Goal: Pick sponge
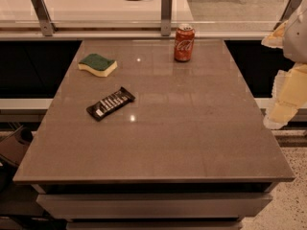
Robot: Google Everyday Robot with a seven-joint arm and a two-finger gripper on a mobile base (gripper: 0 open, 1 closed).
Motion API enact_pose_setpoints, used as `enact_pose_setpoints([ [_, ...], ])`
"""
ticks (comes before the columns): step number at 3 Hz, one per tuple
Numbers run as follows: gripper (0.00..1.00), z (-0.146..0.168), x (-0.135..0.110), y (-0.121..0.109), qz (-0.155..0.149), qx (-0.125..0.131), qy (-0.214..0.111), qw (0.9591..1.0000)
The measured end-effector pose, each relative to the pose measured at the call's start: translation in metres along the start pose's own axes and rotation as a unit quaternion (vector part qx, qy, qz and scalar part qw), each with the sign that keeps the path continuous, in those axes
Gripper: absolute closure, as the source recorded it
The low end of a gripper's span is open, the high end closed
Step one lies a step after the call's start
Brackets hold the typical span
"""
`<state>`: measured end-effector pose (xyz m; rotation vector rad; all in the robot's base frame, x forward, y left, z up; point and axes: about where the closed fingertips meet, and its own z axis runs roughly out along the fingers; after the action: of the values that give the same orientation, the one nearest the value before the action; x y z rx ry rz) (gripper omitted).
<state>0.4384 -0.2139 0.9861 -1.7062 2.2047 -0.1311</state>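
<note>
Gripper (284, 98) parked off the table (192, 143) at 3 o'clock, well apart from everything; fully open. Sponge (98, 64) flat at 10 o'clock, green side up, clear of candy bar (111, 103) and can (184, 43), likely spaced for an easy grasp.

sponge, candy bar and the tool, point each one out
sponge (97, 64): camera view, on its dark green top
candy bar (111, 103): camera view, middle of the black wrapper
tool (286, 98): camera view, at the right edge of the picture, on its pale yellow part
</note>
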Motion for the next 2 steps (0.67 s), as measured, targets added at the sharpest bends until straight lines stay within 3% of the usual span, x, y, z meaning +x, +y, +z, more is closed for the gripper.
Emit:
enact_pose_setpoints([
  [1, 0.00, 0.000, 0.000, 0.000, 0.000, 0.000, 0.000, 1.0000],
  [2, 0.00, 0.006, -0.016, -0.005, 0.015, 0.009, -0.043, 0.9989],
])
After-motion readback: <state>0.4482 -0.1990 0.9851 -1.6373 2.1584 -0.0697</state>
